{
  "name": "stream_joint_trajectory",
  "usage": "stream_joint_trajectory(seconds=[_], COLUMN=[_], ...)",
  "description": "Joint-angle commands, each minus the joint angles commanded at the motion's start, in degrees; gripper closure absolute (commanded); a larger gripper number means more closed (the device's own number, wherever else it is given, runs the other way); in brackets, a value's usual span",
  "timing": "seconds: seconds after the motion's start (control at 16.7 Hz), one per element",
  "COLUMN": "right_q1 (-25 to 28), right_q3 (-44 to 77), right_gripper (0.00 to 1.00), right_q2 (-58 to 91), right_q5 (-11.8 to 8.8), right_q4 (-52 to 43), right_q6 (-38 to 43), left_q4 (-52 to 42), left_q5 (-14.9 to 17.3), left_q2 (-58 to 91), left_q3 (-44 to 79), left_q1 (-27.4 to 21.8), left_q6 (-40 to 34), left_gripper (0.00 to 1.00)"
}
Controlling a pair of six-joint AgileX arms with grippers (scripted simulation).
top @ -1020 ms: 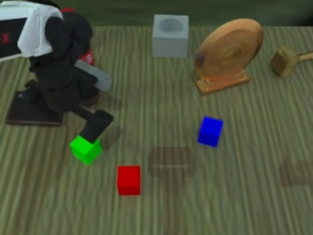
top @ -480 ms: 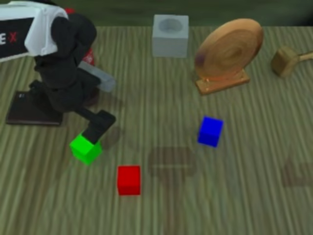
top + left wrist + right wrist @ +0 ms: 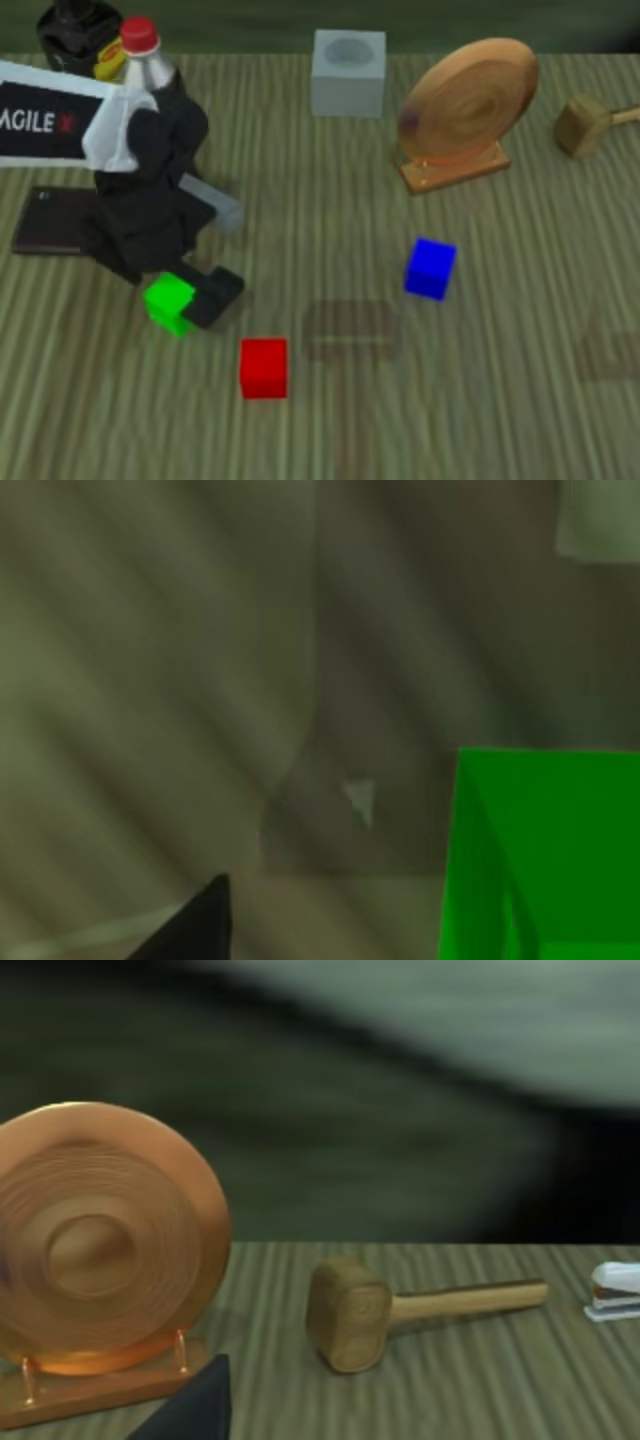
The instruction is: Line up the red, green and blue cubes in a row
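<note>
The counter (image 3: 520, 420) is a striped, olive-brown wood-grain surface with a dark murky backdrop behind its far edge. In the top view the left claw (image 3: 190, 300) is low over the counter's left part, its dark fingers around the small bright green cube (image 3: 166, 303); one finger (image 3: 215, 296) stands off from the cube, the other is hidden under the arm, so the claw appears still open. The small bright red cube (image 3: 264, 367) sits near, toward the front; the small deep blue cube (image 3: 431, 268) stands well apart to the right. The left wrist view shows mostly blurred striped counter, with the green cube's flat, glossy faces close up at the lower right and one black fingertip (image 3: 195, 930). The right wrist view alone shows a white stapler (image 3: 616, 1291) beyond the wooden mallet (image 3: 350, 1315), beside the round wooden disc on its stand (image 3: 95, 1245). The right claw's state cannot be told. A pale grey block with a round hollow (image 3: 348, 72) stands at the far edge.
</note>
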Motion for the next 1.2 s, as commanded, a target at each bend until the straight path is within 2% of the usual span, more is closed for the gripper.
stream_joint_trajectory(seconds=[0.36,1.14,1.2], right_q1=[0.0,0.0,0.0], right_q3=[0.0,0.0,0.0], right_gripper=[0.0,0.0,0.0], right_q2=[0.0,0.0,0.0], right_q5=[0.0,0.0,0.0], right_q4=[0.0,0.0,0.0], right_q6=[0.0,0.0,0.0], left_q4=[2.1,2.1,2.1], left_q5=[0.0,0.0,0.0], left_q2=[1.0,1.0,1.0], left_q3=[-1.2,-1.2,-1.2], left_q1=[0.0,0.0,0.0], left_q6=[0.0,0.0,0.0], left_gripper=[0.0,0.98,1.0])
